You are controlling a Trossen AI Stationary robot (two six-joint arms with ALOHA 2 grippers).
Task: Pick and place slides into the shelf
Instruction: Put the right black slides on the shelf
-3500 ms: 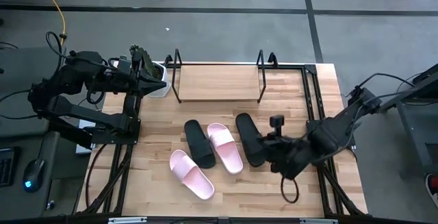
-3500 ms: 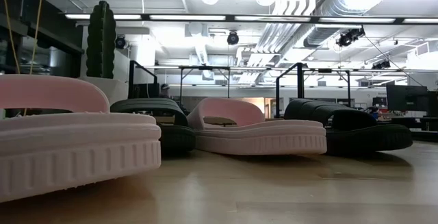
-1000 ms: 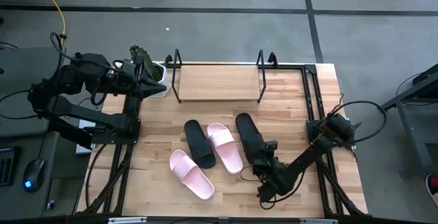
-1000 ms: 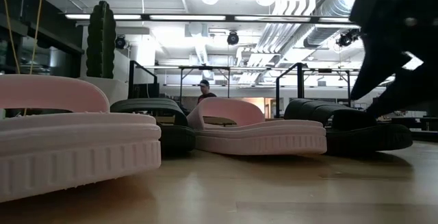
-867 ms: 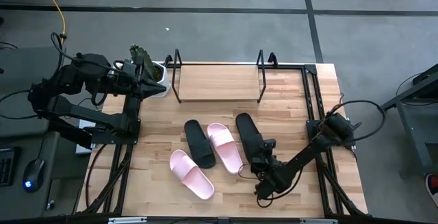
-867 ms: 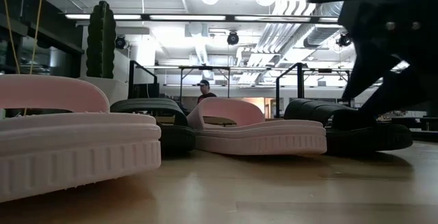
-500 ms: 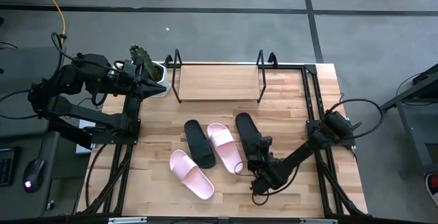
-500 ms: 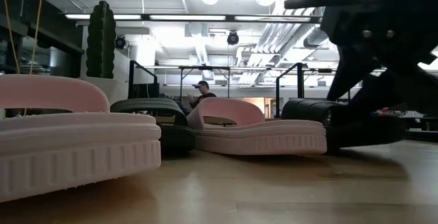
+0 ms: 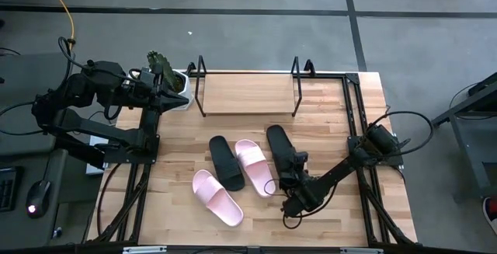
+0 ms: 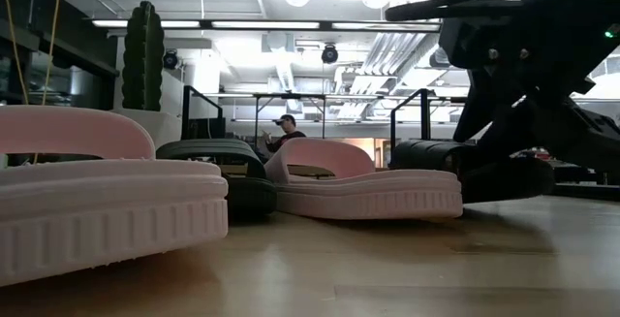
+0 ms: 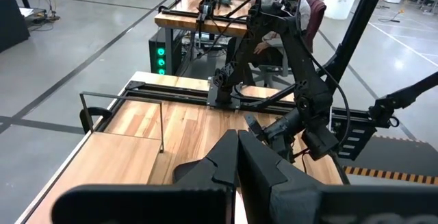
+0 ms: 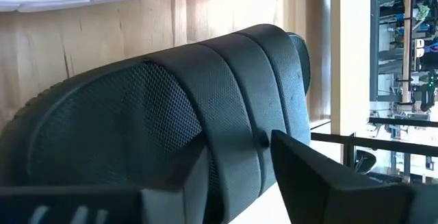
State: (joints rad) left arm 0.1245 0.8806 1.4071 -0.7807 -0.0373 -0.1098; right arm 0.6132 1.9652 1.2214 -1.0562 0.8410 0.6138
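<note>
High view: at the far left the left arm is waiting off the table edge, its left gripper (image 9: 165, 83) lying beside a plant pot (image 9: 177, 91) at the table's upper left corner; in the left wrist view its fingers (image 11: 263, 172) are pressing together, clenched on nothing. Right of the pot, the shelf (image 9: 247, 92) is sitting along the top middle of the table (image 9: 178, 192), its wooden board bare between two black wire ends. Lower down, in the middle of the frame, four slides are lying in a loose row. A pink slide (image 9: 217, 197) is resting lowest and farthest left, angled. Just beside it, a black slide (image 9: 226, 161) is lying, and a second pink slide (image 9: 255, 166) is touching that one's right side. Right of them is the second black slide (image 9: 279, 150), with the right gripper (image 9: 293, 178) reaching onto its lower end. The right arm is stretching in from the table's right edge, down and leftward. In the right wrist view one of the fingers (image 12: 321, 176) is sitting over the strap of this slide (image 12: 178, 101) and the other is showing under it, so the jaws are closing around the strap. In the low view this slide (image 10: 441, 157) is tilting, its near end raised off the wood under the gripper (image 10: 513, 84). A person (image 10: 282, 131) is sitting far behind.
</note>
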